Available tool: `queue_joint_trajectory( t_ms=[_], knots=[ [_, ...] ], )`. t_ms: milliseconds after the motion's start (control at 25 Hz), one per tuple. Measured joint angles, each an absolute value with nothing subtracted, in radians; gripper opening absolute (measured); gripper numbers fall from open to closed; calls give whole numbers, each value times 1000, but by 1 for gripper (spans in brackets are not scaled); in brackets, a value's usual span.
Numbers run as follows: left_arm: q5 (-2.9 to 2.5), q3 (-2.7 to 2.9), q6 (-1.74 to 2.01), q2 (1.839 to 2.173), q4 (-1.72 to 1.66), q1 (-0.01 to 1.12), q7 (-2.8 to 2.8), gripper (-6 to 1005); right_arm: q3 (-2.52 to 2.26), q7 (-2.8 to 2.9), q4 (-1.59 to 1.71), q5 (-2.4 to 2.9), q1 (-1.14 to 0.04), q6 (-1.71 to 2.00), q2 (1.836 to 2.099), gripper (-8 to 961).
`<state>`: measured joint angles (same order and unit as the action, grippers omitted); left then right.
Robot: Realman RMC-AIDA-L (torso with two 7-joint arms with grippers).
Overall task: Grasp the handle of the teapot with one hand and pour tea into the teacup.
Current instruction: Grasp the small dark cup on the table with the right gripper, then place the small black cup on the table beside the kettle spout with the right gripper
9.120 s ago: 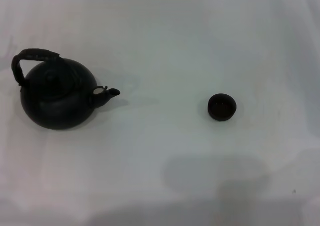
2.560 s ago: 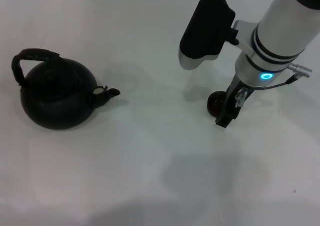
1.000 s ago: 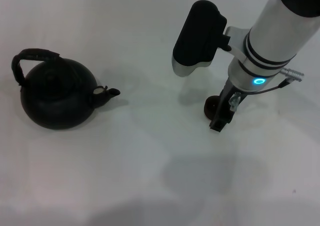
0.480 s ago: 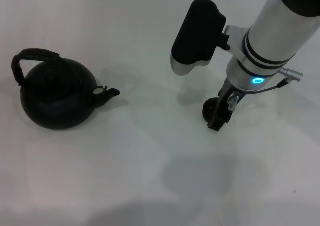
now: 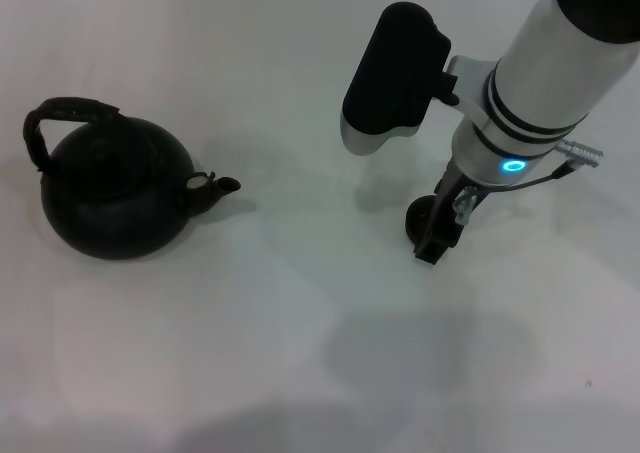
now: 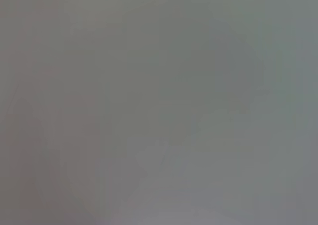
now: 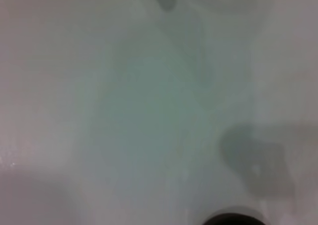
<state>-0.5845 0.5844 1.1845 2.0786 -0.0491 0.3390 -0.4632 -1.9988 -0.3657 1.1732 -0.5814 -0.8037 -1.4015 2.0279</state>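
White table: one teapot, one teacup; right claw grips teacup.

We see the black, round teapot upright on the left, lid on, spout toward the teacup, its handle arched over the top. The small dark teacup sits well apart to the right, partly hidden.

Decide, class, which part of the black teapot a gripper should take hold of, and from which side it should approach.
Grip the arched handle of the teapot, probably from above with fingers straddling the top bar. It stands clear above the round body, while the spout points toward the teacup, where the right gripper is.
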Motion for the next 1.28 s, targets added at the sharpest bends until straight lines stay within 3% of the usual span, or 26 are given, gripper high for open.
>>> queue_joint_trajectory(
  t_ms=[480, 560, 760, 1280],
  knots=[
    [-584, 584, 1184, 2079, -48, 336, -464, 847, -1998, -365, 1167, -581, -802, -1391, 2028, 824],
    [-584, 584, 1184, 2079, -48, 336, -464, 847, -1996, -365, 1167, -581, -802, -1391, 2028, 731],
    [-584, 584, 1184, 2079, -47, 336, -465, 847, -1985, -365, 1182, -581, -813, -1390, 2028, 732],
    [-585, 588, 1184, 2079, -47, 336, -465, 846, -2024, -450, 1045, -752, -1012, -1224, 2028, 734]
  ],
)
